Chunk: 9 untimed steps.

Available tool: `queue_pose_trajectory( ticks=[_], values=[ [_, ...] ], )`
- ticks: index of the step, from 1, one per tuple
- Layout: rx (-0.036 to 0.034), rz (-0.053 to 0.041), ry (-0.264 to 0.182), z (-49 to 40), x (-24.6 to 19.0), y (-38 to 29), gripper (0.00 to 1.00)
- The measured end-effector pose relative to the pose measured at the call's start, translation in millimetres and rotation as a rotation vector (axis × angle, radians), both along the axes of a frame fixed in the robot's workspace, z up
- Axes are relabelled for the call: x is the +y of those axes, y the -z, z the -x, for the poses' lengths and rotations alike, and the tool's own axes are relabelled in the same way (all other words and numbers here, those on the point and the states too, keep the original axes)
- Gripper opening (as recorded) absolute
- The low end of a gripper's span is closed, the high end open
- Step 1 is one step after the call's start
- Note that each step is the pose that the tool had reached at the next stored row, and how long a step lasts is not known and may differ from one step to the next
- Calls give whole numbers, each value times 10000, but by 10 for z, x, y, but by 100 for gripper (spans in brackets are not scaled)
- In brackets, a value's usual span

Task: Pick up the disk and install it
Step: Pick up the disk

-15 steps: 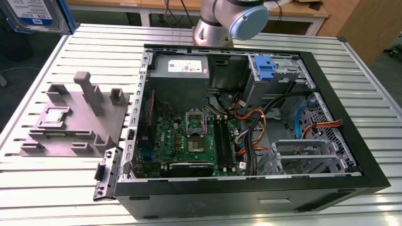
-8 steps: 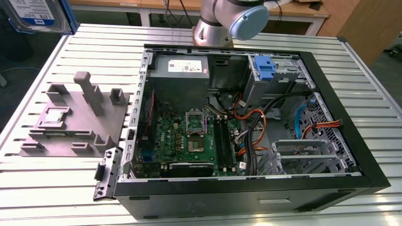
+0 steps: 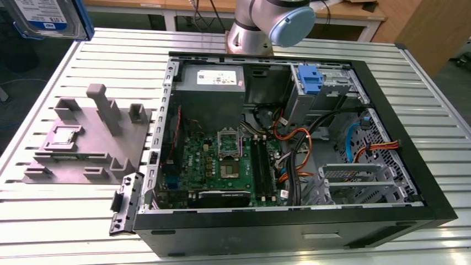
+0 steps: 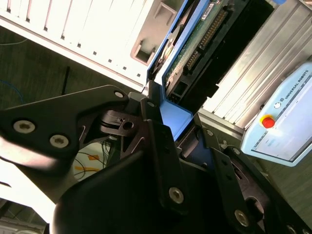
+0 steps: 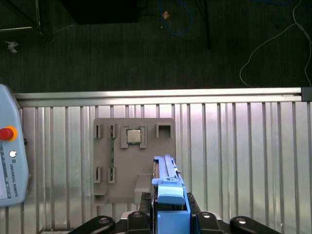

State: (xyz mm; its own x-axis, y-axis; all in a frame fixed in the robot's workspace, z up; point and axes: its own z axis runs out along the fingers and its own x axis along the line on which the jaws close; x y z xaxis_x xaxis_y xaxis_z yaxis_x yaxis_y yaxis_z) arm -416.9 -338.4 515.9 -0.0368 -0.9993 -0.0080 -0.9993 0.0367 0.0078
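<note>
The disk (image 3: 44,17) hangs high above the table at the exterior view's far left, its white-and-blue label facing the camera inside blue rails. In the first wrist view my gripper (image 5: 170,217) is shut on the disk (image 5: 168,183), which stands on edge between the black fingers, above the grey fixture (image 5: 134,146). The second wrist view shows the disk's green circuit-board side (image 4: 195,44) and a blue rail, clamped in my gripper (image 4: 178,129).
The open computer case (image 3: 412,182) lies on the slatted table, with a blue bracket (image 3: 310,80) in its far drive bay and a grey cage (image 3: 360,179) nearer. The grey fixture (image 3: 88,138) stands left of the case. A teach pendant (image 5: 9,168) lies on the table.
</note>
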Motion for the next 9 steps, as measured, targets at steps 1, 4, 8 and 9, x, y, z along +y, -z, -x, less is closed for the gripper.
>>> queue_pose_trajectory(
  ticks=[1, 4, 8, 9],
  values=[
    [0, 0, 0, -5, 0, 0, 36],
    [1, 0, 0, -17, 0, 0, 36],
    [0, 0, -1, -33, 0, 0, 36],
    [1, 0, 0, -37, 0, -1, 36]
  ],
)
